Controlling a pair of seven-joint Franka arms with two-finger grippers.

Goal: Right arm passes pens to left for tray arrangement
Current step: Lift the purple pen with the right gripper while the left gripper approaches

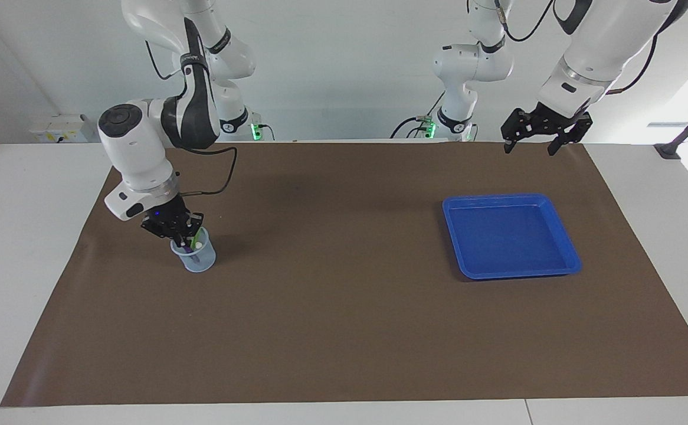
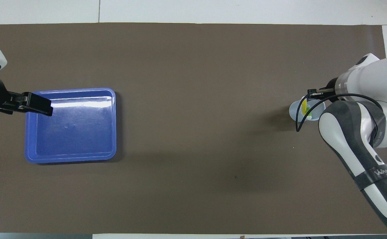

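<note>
No readable writing. Right gripper (image 1: 182, 237) dips into the cup (image 1: 193, 254), clenched among the pens (image 2: 304, 107); which one, unclear. Left gripper (image 1: 531, 145) waits spread, twelve o'clock of the tray (image 1: 564, 235).

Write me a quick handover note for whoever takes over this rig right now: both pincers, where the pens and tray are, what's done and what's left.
Right pincer: shut, tips down in the translucent cup at the right arm's end of the mat; which of the pens it grips cannot be told.
Left pincer: open, empty, waiting in the air over the left arm's end of the mat, by the blue tray.
Pens: yellow and green show in the cup, none out yet.
Tray: holds no pens.
Done: no pen passed.
Left: lift each pen, hand it to the left pincer, arrange all in the tray.
</note>
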